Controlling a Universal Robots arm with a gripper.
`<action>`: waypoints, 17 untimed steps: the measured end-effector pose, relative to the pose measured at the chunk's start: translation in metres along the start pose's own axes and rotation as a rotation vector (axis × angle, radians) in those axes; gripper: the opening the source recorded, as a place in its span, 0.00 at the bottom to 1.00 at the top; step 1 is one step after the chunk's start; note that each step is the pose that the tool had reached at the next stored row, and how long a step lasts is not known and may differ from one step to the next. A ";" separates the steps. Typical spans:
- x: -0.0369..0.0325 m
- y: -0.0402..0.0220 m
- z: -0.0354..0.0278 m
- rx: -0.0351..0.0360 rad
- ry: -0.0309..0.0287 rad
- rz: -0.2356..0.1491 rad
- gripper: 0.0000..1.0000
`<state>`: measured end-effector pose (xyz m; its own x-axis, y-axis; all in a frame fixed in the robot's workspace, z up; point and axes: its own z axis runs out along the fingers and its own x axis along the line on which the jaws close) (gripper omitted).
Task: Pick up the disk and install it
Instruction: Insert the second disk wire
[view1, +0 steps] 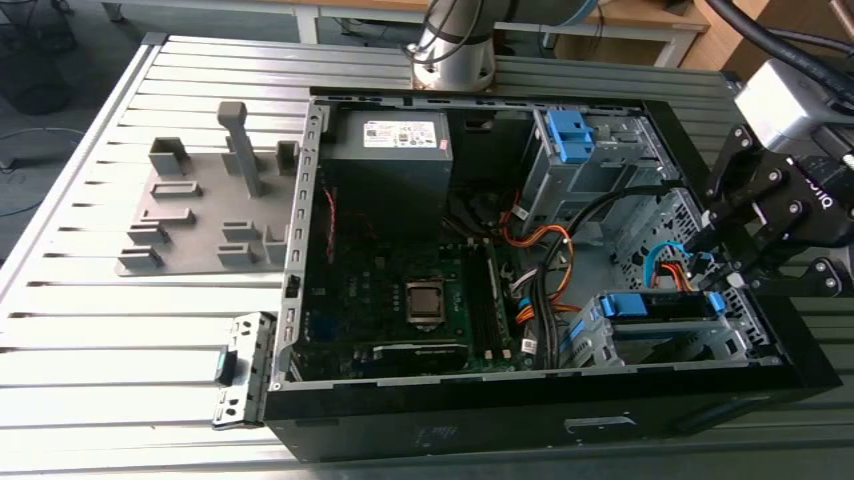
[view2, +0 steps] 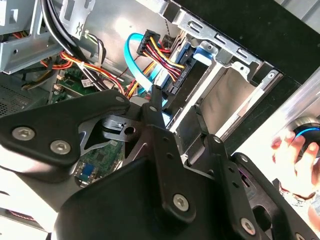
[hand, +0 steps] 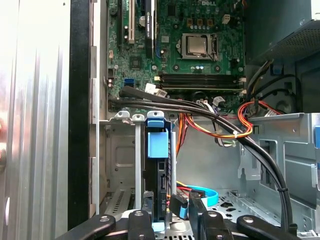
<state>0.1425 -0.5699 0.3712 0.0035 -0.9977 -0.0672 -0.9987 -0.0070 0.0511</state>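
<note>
While the disk (view1: 657, 306) sits slotted in the bare sheet-metal drive cage (view1: 701, 345), at the case's near corner on the exterior view's right, the tool (view1: 734, 270) is right at its cable end. Can't tell if it's clamped on the disk or loose.

- First wrist view: the disk (hand: 161, 175) is edge-on, a thin dark slab with a glossy bright-blue plastic frame tab on top, and the tool (hand: 167, 212) is close against it.
- Cables: a flat light-blue ribbon (view2: 134, 55) and a red/yellow/black wire bundle (view2: 162, 60) run to the disk's end. Black and orange looms (hand: 220, 125) cross the middle of the case.
- Case (view1: 534, 425): black tower on its side with the panel off. It holds a green motherboard (view1: 400, 290) with a square metal CPU socket, a grey boxy power supply (view1: 394, 165) with a white sticker in the far corner, and a small blue plastic bracket (view1: 571, 135) in the upper bay.
- Tabletop (view1: 120, 320): ribbed aluminium slats. A matte grey fixture plate (view1: 200, 225) with upright posts lies towards the exterior view's left edge.
- Arm: the silver cylindrical base (view1: 447, 50) is at the tabletop's far edge. The wrist comes in over the case's wall on the exterior view's right. The tool is black, with bolted angular links, and is pitched down into the cage corner.
- Second wrist view: a person's hand (view2: 295, 157) rests on a round blue-ringed knob outside the case.
</note>
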 end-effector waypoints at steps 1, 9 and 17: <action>0.0000 0.0000 0.0000 0.0000 -0.0001 0.000 0.41; 0.0000 0.0000 0.0000 0.0000 -0.0005 0.000 0.41; 0.0000 0.0000 0.0000 0.0000 -0.0008 0.000 0.16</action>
<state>0.1425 -0.5699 0.3712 0.0035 -0.9977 -0.0680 -0.9987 -0.0070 0.0511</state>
